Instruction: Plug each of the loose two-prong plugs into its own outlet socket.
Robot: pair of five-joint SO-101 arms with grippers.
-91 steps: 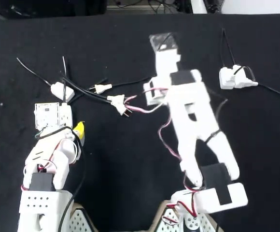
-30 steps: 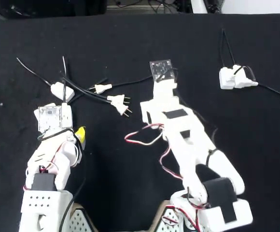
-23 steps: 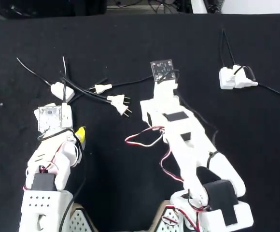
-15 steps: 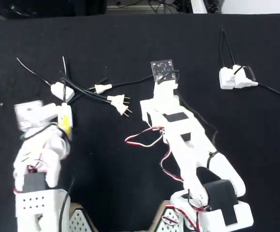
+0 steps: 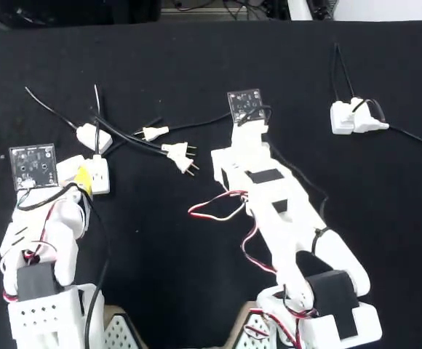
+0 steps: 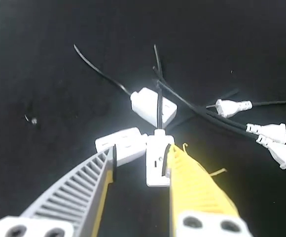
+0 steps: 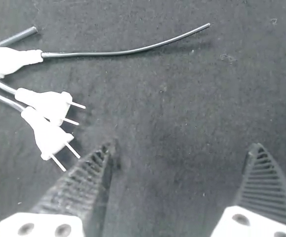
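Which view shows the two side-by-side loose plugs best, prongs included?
The right wrist view: the two plugs lie nearest the camera, with both prongs on each plainly visible. The left wrist view has them farther off and smaller, prongs faint. The high view shows them smallest, prongs mere slivers.

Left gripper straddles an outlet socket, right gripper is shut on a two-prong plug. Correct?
No. In the right wrist view the right gripper is open and empty; the nearest two-prong plug lies loose beside it. The outlet socket part is wrong too: the left gripper is up above the table, not around a socket.
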